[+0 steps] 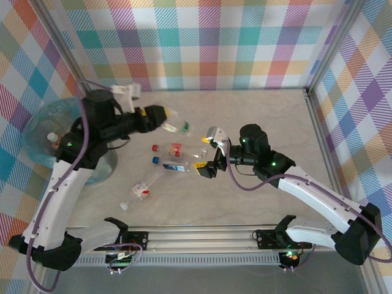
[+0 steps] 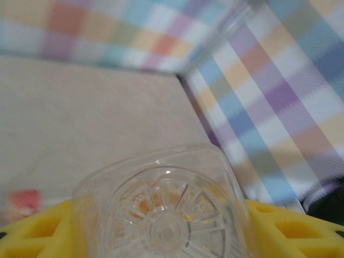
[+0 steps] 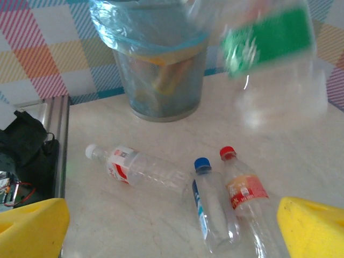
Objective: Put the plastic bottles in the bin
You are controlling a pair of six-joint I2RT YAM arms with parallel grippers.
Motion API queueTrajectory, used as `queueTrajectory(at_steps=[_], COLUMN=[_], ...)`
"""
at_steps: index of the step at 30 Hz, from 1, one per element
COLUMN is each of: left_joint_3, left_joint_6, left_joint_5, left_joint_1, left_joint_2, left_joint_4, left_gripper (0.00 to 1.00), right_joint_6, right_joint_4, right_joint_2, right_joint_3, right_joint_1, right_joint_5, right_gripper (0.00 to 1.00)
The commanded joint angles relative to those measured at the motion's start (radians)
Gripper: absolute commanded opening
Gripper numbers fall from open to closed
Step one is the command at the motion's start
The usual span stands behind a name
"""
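L gripper (image 1: 160, 117) pinches the green-label bottle (image 1: 179, 127) at upper centre of top view, long axis pointing right, base toward the gripper. Bin (image 1: 33, 122) is far left, behind the wrist; L arm is nearer. R gripper (image 1: 206, 153) is spread above the blue-cap bottle (image 1: 174, 164) on the table.

A green-labelled bottle (image 3: 274, 59), clear and blurred, hangs in the air just right of the bin (image 3: 161, 86), grey and lined with a teal bag. In front of the bin lie a white-capped bottle (image 3: 134, 166), a blue-capped bottle (image 3: 212, 207) and a red-capped bottle (image 3: 244, 193), the last two side by side. Nearer still, the right gripper (image 3: 172, 236) spreads its yellow fingers (image 3: 32, 228) wide.
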Motion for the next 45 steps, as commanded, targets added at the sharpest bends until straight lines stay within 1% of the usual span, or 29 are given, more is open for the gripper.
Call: queueTrajectory(at_steps=[1,2,3,5,8,10,12,16,17,19,22,24,29,30,33,36,38,41,43,45], left_joint_3=[0.101,0.121,0.144,0.19,0.273,0.321,0.337,0.341,0.339,0.329,0.312,0.296,0.191,0.164,0.068,-0.038,-0.095,-0.166,-0.208,-0.237], left_joint_6=[0.087,0.092,0.098,0.116,0.172,0.201,0.217,0.236,0.241,0.257,0.282,0.303,0.332,0.336,0.338,0.325,0.316,0.311,0.306,0.302], left_joint_5=[-0.155,-0.17,-0.19,-0.236,-0.345,-0.446,-0.502,-0.548,-0.542,-0.492,-0.495,-0.523,-0.529,-0.527,-0.499,-0.442,-0.405,-0.386,-0.382,-0.4], left_joint_1=[0.103,0.138,0.175,0.236,0.307,0.34,0.385,0.46,0.48,0.526,0.576,0.6,0.661,0.694,0.744,0.789,0.805,0.814,0.815,0.814], left_joint_2=[-0.024,-0.02,-0.013,0.009,0.052,0.074,0.086,0.102,0.106,0.113,0.121,0.124,0.106,0.105,0.101,0.094,0.093,0.1,0.111,0.13], left_joint_4=[-0.07,-0.077,-0.086,-0.112,-0.17,-0.202,-0.212,-0.249,-0.264,-0.288,-0.329,-0.357,-0.36,-0.356,-0.33,-0.282,-0.257,-0.224,-0.204,-0.202], left_gripper=[0.06,0.02,0.0,0.0,0.0,0.0,0.0,0.0,0.0,0.0,0.0,0.0,0.0,0.0,0.0,0.0,0.0,0.0,0.0,0.0], right_joint_6=[0.048,0.055,0.057,0.056,0.072,0.131,0.152,0.167,0.19,0.265,0.359,0.378,0.376,0.376,0.382,0.391,0.396,0.398,0.398,0.399], right_joint_4=[0.053,0.044,0.025,-0.01,-0.035,-0.041,-0.07,-0.176,-0.197,-0.215,-0.248,-0.272,-0.275,-0.276,-0.289,-0.303,-0.31,-0.326,-0.332,-0.331], right_joint_2=[0.067,0.096,0.13,0.198,0.305,0.377,0.458,0.605,0.642,0.711,0.784,0.809,0.82,0.821,0.831,0.844,0.851,0.86,0.864,0.866], right_joint_3=[0.097,0.131,0.176,0.262,0.394,0.482,0.587,0.794,0.843,0.919,1.001,1.022,0.994,0.987,0.979,0.98,0.98,0.98,0.977,0.971], right_joint_1=[0.017,0.026,0.041,0.074,0.122,0.152,0.19,0.259,0.271,0.281,0.285,0.291,0.3,0.301,0.303,0.304,0.306,0.307,0.307,0.308], right_joint_5=[-0.093,-0.112,-0.129,-0.134,-0.131,-0.154,-0.17,-0.163,-0.159,-0.191,-0.226,-0.232,-0.236,-0.233,-0.231,-0.231,-0.231,-0.226,-0.225,-0.223], right_gripper=[1.0,1.0,1.0,1.0,0.99,1.0,1.0,1.0,1.0,1.0,1.0,1.0,1.0,1.0,1.0,1.0,1.0,1.0,1.0,1.0])
